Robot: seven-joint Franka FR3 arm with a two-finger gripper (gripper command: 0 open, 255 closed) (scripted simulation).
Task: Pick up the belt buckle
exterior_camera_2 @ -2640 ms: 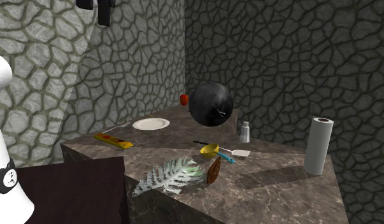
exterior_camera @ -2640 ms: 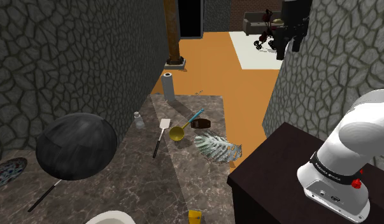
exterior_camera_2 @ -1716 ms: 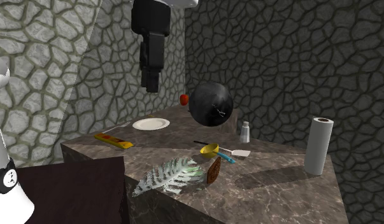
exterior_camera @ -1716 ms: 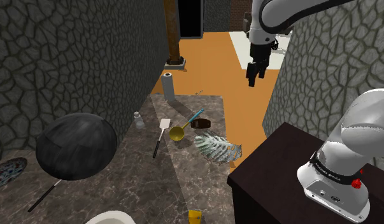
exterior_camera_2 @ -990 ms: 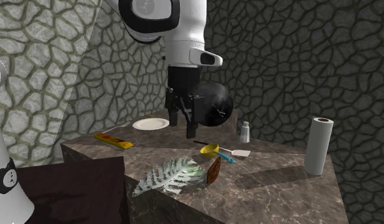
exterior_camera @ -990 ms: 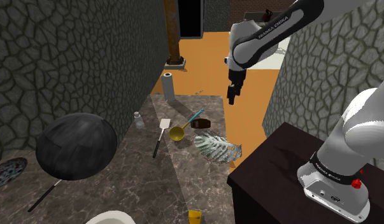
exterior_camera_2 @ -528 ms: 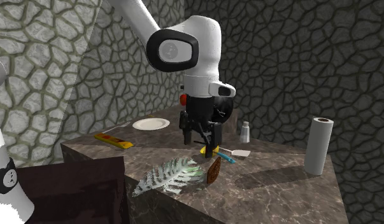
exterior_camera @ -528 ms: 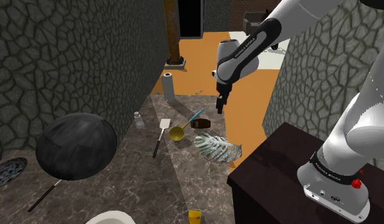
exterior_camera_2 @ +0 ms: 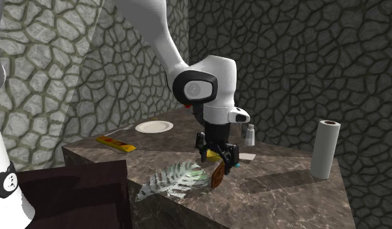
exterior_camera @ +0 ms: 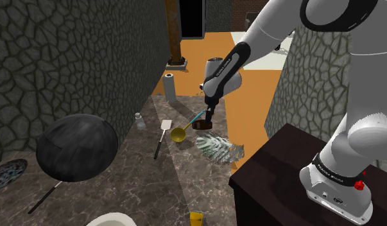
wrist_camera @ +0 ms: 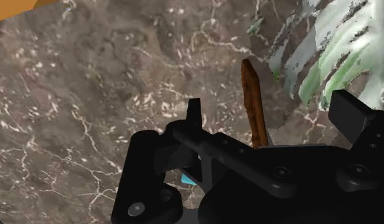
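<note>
Pincer released, fingers apart just over 1 brown buckle. Buckle stands on edge near worktop edge. 1 yellow scoop, 1 spatula nearby.

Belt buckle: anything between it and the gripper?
Nothing visible. The open gripper hangs just above the brown belt buckle, with only air between them. Close neighbours could crowd the grasp: the yellow scoop on one side and the green-and-white leafy thing on the other.
</note>
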